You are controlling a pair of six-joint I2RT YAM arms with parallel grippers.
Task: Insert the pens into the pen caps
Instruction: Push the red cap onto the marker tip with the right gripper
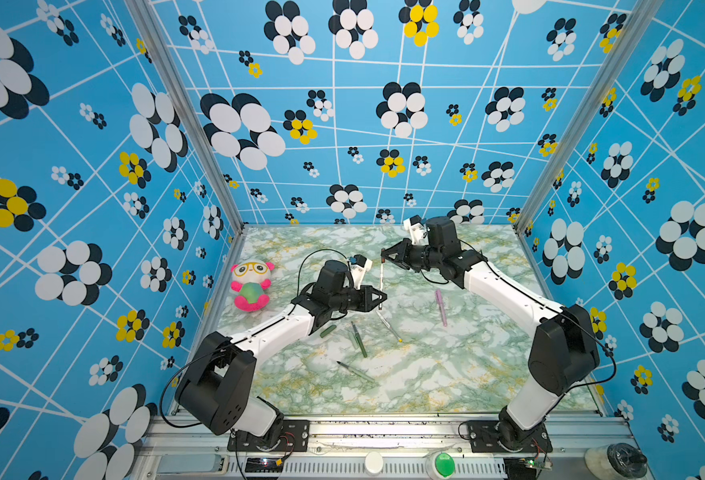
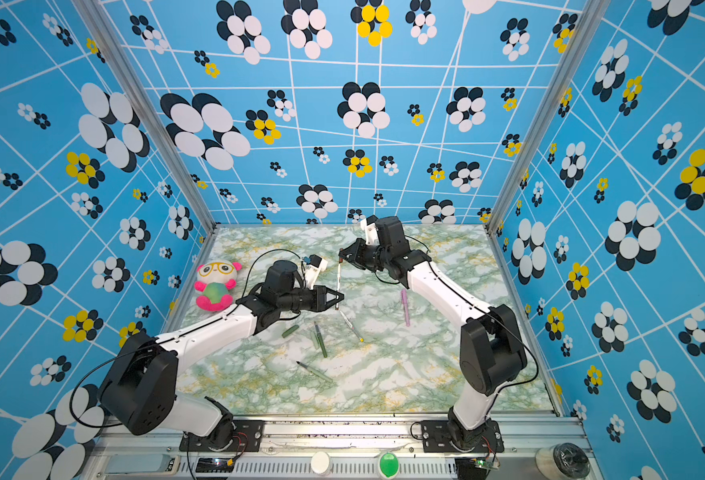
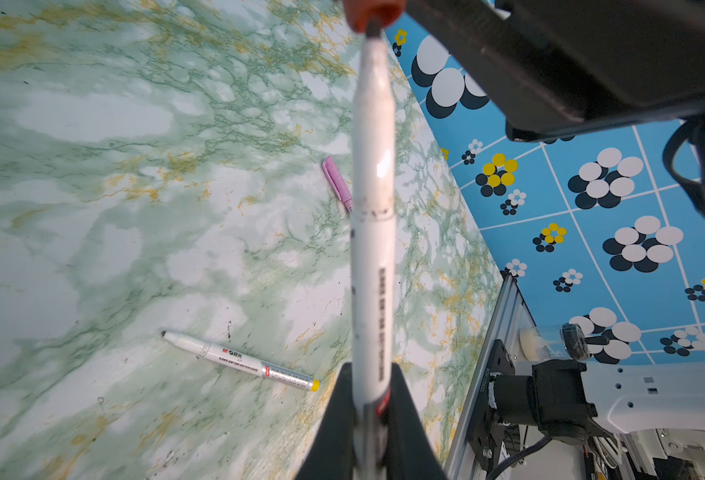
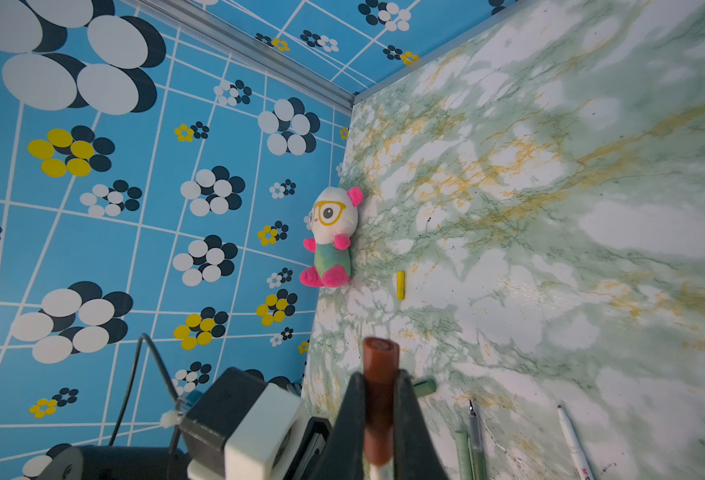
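Claws face each other above a marbled desk point(image 1: 446, 374). Left claw point(image 1: 382, 300) pinches one end of a white pen point(image 1: 381, 280), right claw point(image 1: 384, 254) pinches a brown cap point(image 4: 377, 374), with the pen tip at the cap's mouth. Pink pen point(image 1: 440, 306), yellow-ended pen point(image 1: 389, 326), dark green pen point(image 1: 359, 343), pale green pen point(image 1: 357, 372), dark green cap point(image 1: 327, 331) and yellow cap point(image 4: 400, 284) lie on the desk

Much of pink pen point(image 3: 336, 183) behind white pen point(image 3: 373, 208)
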